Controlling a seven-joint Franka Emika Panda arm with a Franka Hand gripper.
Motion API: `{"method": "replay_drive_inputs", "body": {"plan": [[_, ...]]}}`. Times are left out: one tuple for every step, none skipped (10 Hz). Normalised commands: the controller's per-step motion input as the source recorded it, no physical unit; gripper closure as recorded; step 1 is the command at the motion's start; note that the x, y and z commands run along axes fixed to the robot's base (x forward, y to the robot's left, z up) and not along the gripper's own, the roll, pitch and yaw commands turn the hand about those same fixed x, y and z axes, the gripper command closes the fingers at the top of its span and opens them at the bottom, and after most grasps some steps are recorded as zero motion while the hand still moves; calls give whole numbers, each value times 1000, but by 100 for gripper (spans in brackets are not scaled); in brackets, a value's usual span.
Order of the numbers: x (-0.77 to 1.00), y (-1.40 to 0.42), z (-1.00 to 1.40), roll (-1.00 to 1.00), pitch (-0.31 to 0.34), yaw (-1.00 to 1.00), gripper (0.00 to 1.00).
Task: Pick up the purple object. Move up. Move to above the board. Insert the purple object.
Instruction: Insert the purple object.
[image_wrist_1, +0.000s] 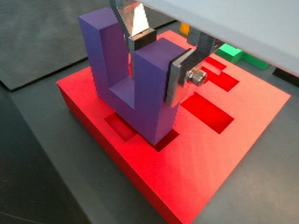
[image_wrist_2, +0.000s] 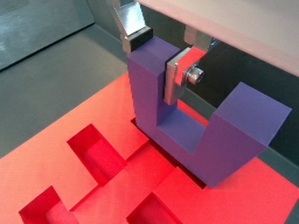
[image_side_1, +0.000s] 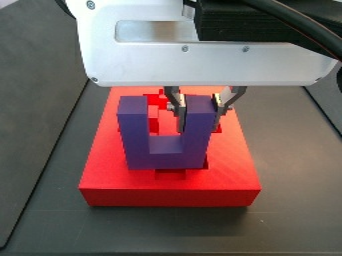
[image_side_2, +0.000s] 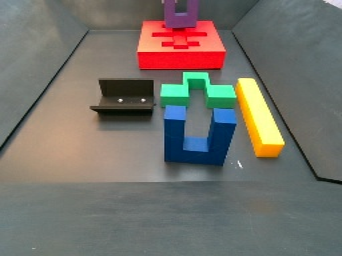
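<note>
Purple block held base-down over board; gripper clamped on one prong.

Board (image_side_1: 120, 185) under purple block (image_side_1: 163, 140); gripper (image_wrist_1: 163, 66) fingers (image_wrist_2: 177, 74) pinch one prong. We judge the block rigid, light, matte, grippable by a prong. A side view shows blue block (image_side_2: 201, 132), yellow bar (image_side_2: 259, 117), green block (image_side_2: 195, 92), fixture (image_side_2: 123, 98).

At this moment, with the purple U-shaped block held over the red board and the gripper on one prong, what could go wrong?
1. The gripper clamps only one prong of the matte purple U-shaped block, off-centre; pushing down could tilt it.
2. In a wrist view the block's base is held over a recessed cut-out of the thick red rectangular board, not yet seated. Releasing too early might leave it askew.
3. Moving sideways could drag the block out of line.
</note>
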Motion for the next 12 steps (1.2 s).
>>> {"method": "replay_drive_inputs", "body": {"plan": [[286,-57,-74,36,0,0,100],[251,-14,-89,54,0,0,100],[194,0,-106,66,0,0,100],[149,0,-140,36,0,-31,100],[46,0,-180,20,0,-154,100],[11,6,-169,9,21,-246,100],[0,46,-117,10,47,-317,100],[0,46,-89,0,51,-323,100],[0,0,-180,0,0,-234,100],[-20,0,-249,-14,0,-180,100],[-100,0,-311,-26,-10,-163,100],[-197,0,-180,-50,-50,-86,100]]}}
